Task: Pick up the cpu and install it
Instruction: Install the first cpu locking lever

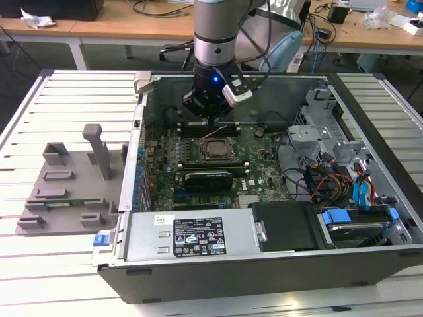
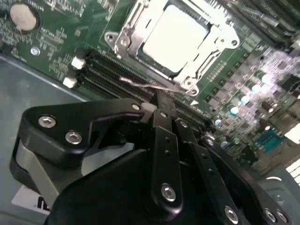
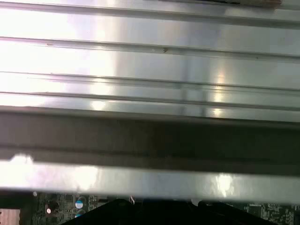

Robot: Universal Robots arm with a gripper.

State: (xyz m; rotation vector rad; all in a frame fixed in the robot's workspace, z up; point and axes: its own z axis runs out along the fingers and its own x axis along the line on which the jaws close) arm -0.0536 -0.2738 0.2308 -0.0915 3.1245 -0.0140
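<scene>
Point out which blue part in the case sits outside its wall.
The small blue clip at the front corner on the exterior view's left. The other blue parts, the drive tab and cables, lie inside, on the exterior view's right.

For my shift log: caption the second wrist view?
Gripper poised just short of the socket frame, where the cpu sits on the motherboard.

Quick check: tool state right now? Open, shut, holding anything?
Tool: shut, fingers together and holding nothing, tips at the socket's lever wire. The cpu sits in its socket on the motherboard.
</scene>
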